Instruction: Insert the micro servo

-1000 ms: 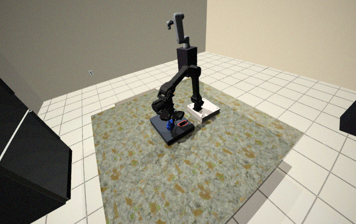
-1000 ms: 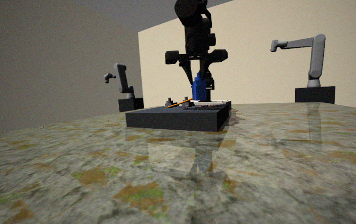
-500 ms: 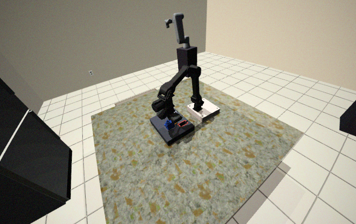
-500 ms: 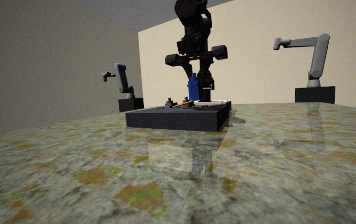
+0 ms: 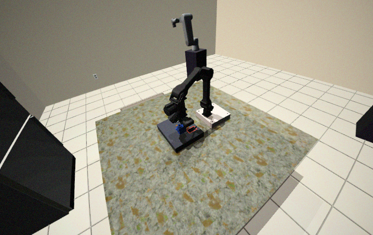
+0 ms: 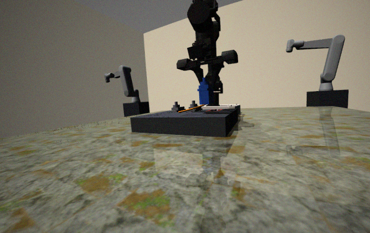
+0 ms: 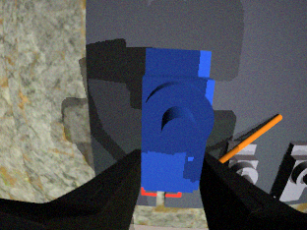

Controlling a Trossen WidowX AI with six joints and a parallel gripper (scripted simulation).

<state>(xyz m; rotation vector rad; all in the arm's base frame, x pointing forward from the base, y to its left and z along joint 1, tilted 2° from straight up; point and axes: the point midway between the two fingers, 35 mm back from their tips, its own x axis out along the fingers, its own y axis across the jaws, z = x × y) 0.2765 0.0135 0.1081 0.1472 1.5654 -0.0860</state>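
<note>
Wrist, exterior and top views. Transfer of the servo (image 5: 180, 129) (image 6: 203, 94) (image 7: 174, 123) toward its pocket (image 5: 192, 129) (image 6: 214, 110) (image 7: 162, 195). The pincer (image 5: 181, 123) (image 6: 207, 82) (image 7: 171, 158) was pinching the servo, which was upright, its shaft up, above the deck (image 5: 176, 145) (image 6: 177, 125) (image 7: 271, 74). The deck rested on the surface (image 5: 211, 175) (image 6: 180, 174) (image 7: 39, 123). In the top view the red-edged pocket appeared beside the servo; in the wrist view only a strip of its outline showed past the servo's lower edge. Two fitted servos (image 6: 185, 107) stood nearby, and the orange cable (image 6: 190, 108) (image 7: 253, 138) slanted out toward them.

The step in hand was judged to be alignment before insertion. Good practice called for carrying the servo over the pocket with its underside kept above the deck, then turning it until body and outline were parallel and the cable faced the side notch, whose position could not be read with certainty here. The cable needed guiding in ahead of the body, lest it be trapped under an ear or snag on a fitted servo. A slow, vertical descent would have suited the close fit; tilt risked wedging. Release was best reserved until both ears lay flat, followed by a straight upward withdrawal without dragging the servo.
</note>
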